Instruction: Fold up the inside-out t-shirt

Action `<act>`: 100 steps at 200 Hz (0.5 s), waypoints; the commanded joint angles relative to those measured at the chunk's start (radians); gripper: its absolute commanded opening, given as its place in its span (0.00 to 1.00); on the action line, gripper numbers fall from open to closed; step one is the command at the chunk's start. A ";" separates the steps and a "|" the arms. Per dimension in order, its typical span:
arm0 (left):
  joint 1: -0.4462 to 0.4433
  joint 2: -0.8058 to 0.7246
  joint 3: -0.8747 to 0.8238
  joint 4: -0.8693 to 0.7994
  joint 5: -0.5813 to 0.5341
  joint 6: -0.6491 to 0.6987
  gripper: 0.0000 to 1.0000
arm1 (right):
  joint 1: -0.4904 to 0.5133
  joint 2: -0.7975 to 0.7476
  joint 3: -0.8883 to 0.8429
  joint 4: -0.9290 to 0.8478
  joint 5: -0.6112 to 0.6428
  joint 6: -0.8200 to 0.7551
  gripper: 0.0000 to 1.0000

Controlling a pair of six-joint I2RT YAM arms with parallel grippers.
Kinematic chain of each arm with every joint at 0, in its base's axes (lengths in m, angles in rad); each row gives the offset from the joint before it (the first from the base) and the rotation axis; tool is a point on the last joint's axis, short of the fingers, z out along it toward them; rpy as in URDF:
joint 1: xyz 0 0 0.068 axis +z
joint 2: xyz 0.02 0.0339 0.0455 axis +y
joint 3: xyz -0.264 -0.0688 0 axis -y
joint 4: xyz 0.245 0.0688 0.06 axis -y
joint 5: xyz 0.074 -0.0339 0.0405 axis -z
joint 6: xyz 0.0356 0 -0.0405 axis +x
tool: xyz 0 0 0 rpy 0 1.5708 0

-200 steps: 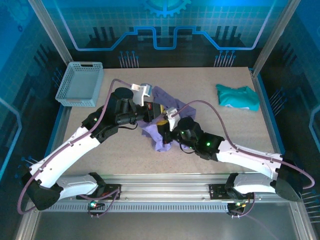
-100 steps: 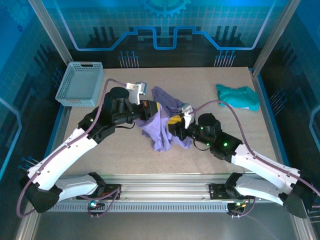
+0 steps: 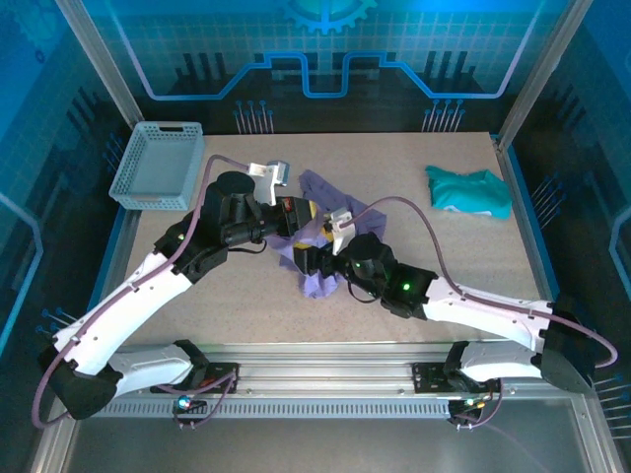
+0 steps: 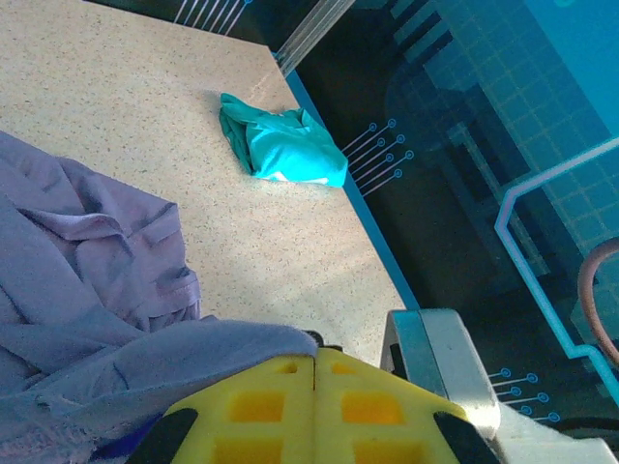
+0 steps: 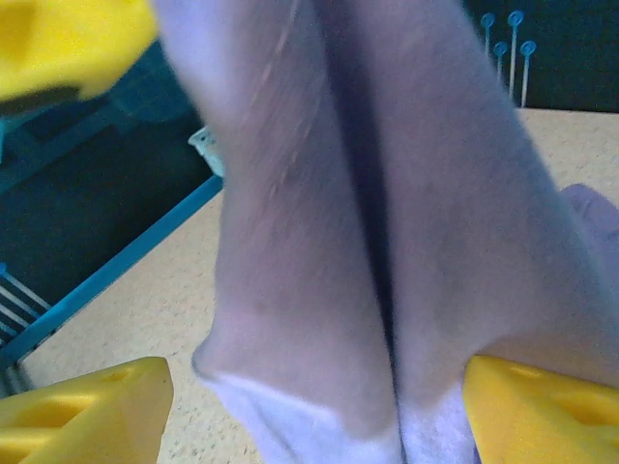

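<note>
Unbunching step: left fingers (image 4: 251, 411) clench the t-shirt (image 3: 317, 286) above the desk (image 3: 444, 256); right fingers (image 5: 87, 411), released, straddle a hanging fold and should close next.

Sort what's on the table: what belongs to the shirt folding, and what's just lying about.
Job in hand:
- purple t-shirt, bunched mid-table, pinched by the left fingers

Lying about:
- teal garment, far right
- basket, far left corner

table (image 3: 444, 258): basket (image 3: 158, 166), teal cloth (image 3: 469, 191), purple tee (image 3: 319, 185)
</note>
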 commanded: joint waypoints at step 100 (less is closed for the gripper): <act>0.013 -0.029 -0.044 0.022 -0.051 0.061 0.00 | -0.235 -0.096 -0.021 -0.004 -0.427 -0.032 0.06</act>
